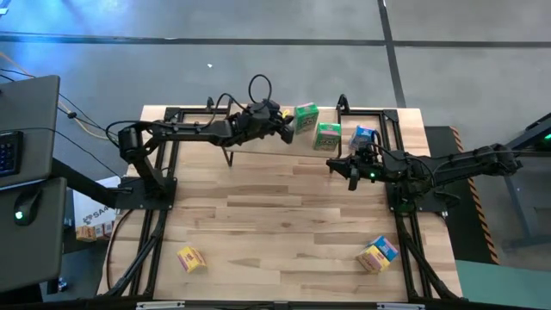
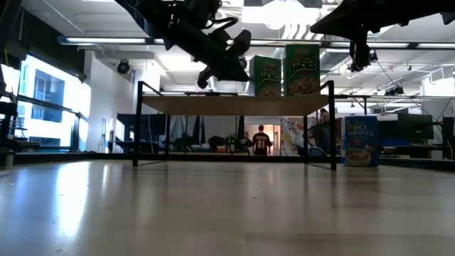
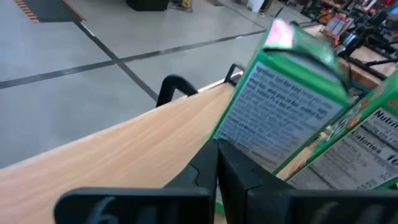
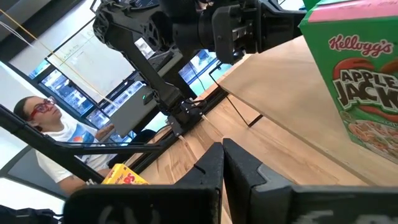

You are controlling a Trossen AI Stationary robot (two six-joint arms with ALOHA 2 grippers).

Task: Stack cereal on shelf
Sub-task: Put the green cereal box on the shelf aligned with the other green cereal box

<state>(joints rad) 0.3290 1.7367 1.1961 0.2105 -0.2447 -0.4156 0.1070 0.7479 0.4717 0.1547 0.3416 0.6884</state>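
Meanwhile my left end effector (image 1: 287, 128), empty and closed, hovers beside two green cereal boxes (image 1: 306, 115) on the shelf (image 2: 234, 105); any sideways nudge could topple them off its edge

Cams, 4. High: overhead, straight down, whole table (image 1: 284, 224). Low: tabletop ht, level across to shelf (image 2: 234, 105) and room behind. L wrist: close on green cereal boxes (image 3: 286, 112), shelf plank. R wrist: close beside shelf. All four share shelf w/ green boxes.
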